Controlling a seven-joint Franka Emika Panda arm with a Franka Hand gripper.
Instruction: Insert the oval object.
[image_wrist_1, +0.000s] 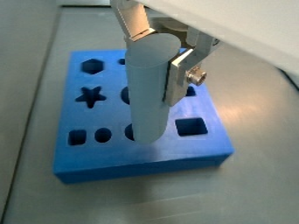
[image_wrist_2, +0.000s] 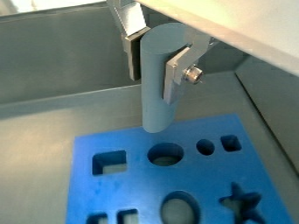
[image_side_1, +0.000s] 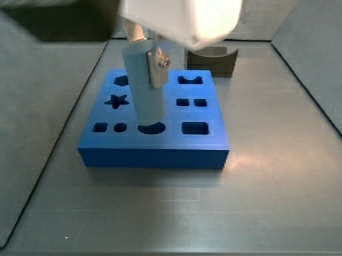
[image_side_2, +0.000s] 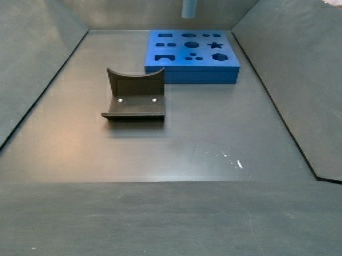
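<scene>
My gripper (image_wrist_1: 156, 66) is shut on the oval object (image_wrist_1: 146, 105), a tall pale grey-blue peg held upright between the silver fingers (image_wrist_1: 177, 77). Both also show in a wrist view, the gripper (image_wrist_2: 155, 83) and the peg (image_wrist_2: 156, 114), and in a side view, the gripper (image_side_1: 144, 60) and the peg (image_side_1: 140, 100). The peg's lower end hangs just above the flat blue block (image_wrist_1: 140, 162), near an oval hole. A large round hole lies one row further in. The block (image_side_1: 154, 150) sits on the grey floor.
A dark olive block with a curved notch (image_side_2: 135, 97) stands on the floor apart from the blue block (image_side_2: 191, 68); in a side view it (image_side_1: 214, 62) is behind the blue block. Grey walls (image_wrist_2: 70, 52) enclose the floor.
</scene>
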